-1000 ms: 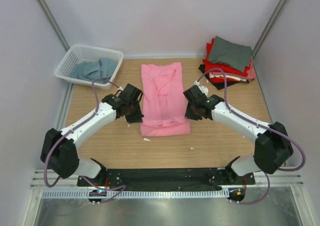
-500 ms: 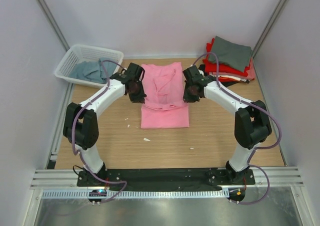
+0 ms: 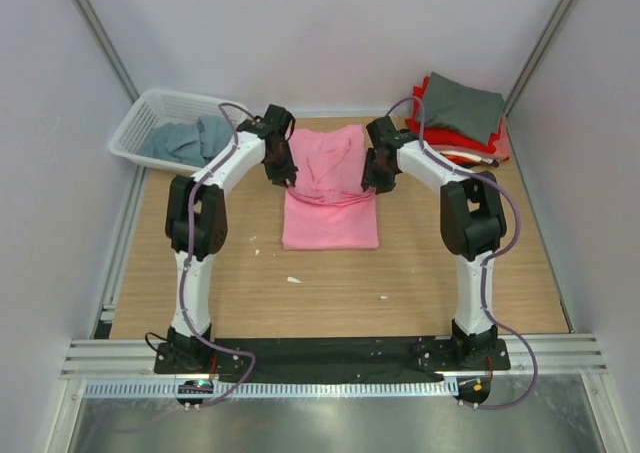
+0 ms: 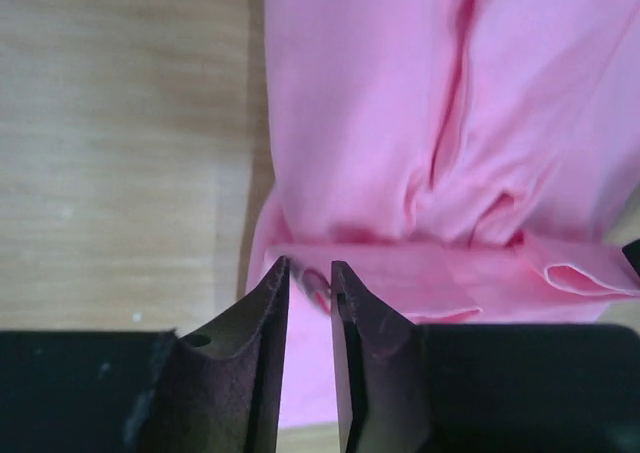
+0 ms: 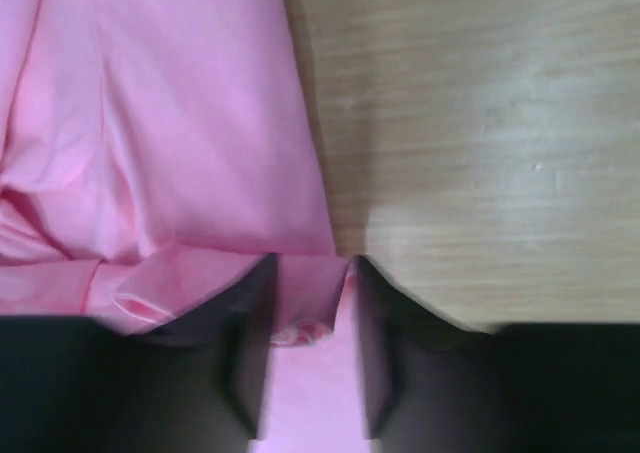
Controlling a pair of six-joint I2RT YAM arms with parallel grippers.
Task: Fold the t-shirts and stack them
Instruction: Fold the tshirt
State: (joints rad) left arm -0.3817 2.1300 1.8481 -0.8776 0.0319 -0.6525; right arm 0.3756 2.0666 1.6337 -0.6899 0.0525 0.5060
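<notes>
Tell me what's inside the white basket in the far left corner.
A crumpled grey-blue t-shirt lies in the basket, filling most of its floor. Whether anything lies beneath it cannot be seen, because the cloth covers it.

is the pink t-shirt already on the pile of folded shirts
No, the plain pink cotton t-shirt lies mid-table, just released by the left hand and right hand, apart from the grey-topped pile of folded shirts.

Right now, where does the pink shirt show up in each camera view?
Top external: pink shirt in the middle of the table.
Left wrist: fills the upper right, edge between the opening fingers of the left end effector.
Right wrist: fills the upper left, edge between the opening fingers of the right end effector.
Shared landmark: the table's bare wood beside the shirt.
</notes>
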